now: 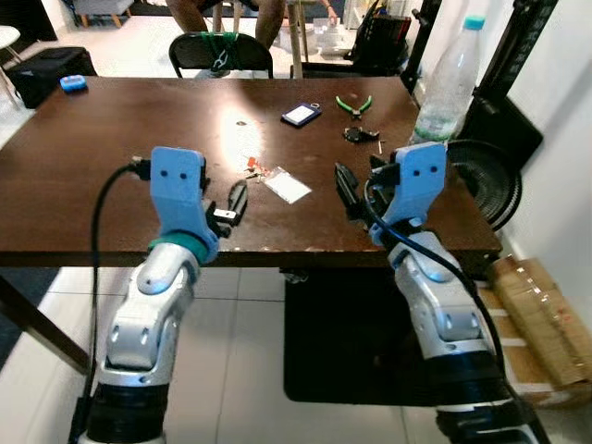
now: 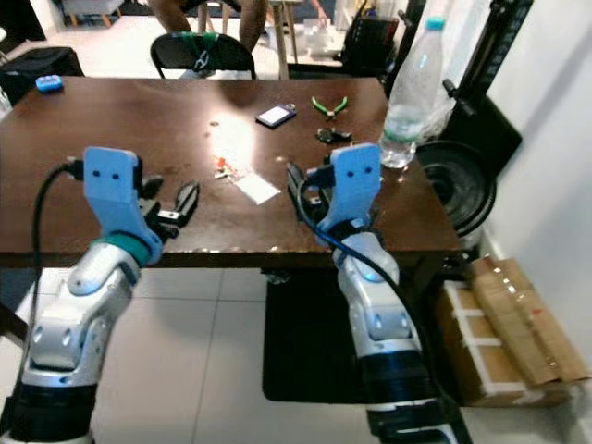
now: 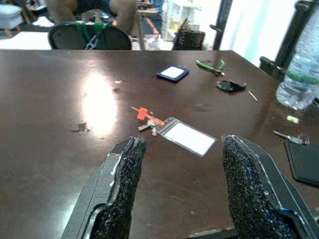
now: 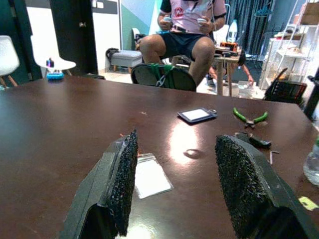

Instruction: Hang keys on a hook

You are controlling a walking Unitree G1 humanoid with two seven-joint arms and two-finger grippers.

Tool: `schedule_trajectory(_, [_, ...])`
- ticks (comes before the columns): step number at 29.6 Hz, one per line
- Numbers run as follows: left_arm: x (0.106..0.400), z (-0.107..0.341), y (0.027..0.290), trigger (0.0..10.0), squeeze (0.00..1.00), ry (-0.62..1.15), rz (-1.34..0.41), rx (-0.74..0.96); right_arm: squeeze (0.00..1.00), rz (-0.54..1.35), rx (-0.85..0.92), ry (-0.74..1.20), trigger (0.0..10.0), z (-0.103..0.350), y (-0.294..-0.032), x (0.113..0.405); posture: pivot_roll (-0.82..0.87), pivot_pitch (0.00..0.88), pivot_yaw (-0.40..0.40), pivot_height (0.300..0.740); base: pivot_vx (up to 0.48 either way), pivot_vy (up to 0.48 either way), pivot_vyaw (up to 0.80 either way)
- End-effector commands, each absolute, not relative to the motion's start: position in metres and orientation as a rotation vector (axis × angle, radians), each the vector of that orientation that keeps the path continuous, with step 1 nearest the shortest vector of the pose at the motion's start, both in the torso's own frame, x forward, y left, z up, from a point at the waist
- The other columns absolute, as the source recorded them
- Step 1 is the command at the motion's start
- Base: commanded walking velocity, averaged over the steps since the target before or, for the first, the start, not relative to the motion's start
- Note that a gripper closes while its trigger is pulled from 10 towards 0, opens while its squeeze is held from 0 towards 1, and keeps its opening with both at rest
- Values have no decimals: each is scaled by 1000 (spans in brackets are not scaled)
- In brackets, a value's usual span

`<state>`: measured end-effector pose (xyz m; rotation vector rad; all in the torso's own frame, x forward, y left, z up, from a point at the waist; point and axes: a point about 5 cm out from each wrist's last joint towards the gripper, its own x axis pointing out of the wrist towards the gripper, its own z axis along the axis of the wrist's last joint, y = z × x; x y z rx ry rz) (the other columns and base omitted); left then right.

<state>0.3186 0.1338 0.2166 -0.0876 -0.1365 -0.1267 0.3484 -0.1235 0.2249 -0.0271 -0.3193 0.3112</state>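
Observation:
A small bunch of keys (image 1: 259, 172) with an orange tag and a white card (image 1: 288, 187) lies flat near the middle of the brown table (image 1: 111, 166). My left gripper (image 1: 232, 203) hovers open at the table's front edge, just short of the keys (image 3: 149, 127) and slightly to their left. My right gripper (image 1: 358, 191) is open too, above the front right part of the table, to the right of the card (image 4: 152, 177). Neither gripper touches anything.
Farther back on the table lie a blue card holder (image 1: 302, 114), green pliers (image 1: 353, 104) and a small black object (image 1: 359, 135). A water bottle (image 1: 449, 83) stands at the right edge. A person (image 4: 187, 35) sits behind a chair (image 1: 220, 54) at the far side. A cardboard box (image 1: 546, 314) lies on the floor at right.

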Motion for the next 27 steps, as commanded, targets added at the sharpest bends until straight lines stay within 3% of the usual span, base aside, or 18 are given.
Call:
schedule_trajectory(1, [316,217,139,10000,0,-138,-102,-110,0,334,-40,-296,10000,222,-120,349,-101,34,5,740,0,0,0])
schedule_trajectory(10, [314,218,143,10000,0,-162,-68,-54,0,345,-27,-293,10000,221,-115,346,-101,44,12,740,66,0,0])
schedule_trajectory(27, [306,208,148,10000,0,-124,-63,20,0,335,-27,-261,10000,211,-117,341,-92,41,36,740,436,0,0])
